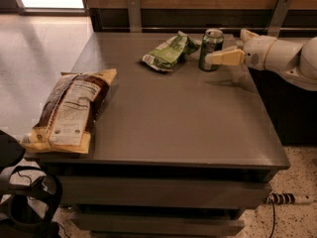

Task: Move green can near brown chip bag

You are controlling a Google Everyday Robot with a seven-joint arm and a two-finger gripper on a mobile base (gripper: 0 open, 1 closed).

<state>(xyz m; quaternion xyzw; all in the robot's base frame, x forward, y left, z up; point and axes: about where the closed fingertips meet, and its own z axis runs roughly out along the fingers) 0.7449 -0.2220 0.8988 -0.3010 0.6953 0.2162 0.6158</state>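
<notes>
The green can (pixel 211 47) stands upright at the far right of the grey table (pixel 173 118), dark green with a silver top. The brown chip bag (pixel 72 109) lies flat at the table's left edge, label up, far from the can. My gripper (pixel 224 47) reaches in from the right at can height. It is open. Its near cream finger (pixel 225 58) lies across the front of the can's right side, and the other finger (pixel 246 34) shows behind and to the right. The can is not lifted.
A light green snack bag (pixel 168 52) lies just left of the can. A wood-panelled wall with metal brackets runs behind the table. The table's right edge is beneath my arm (pixel 285 58). A dark object and cables sit on the floor at the lower left.
</notes>
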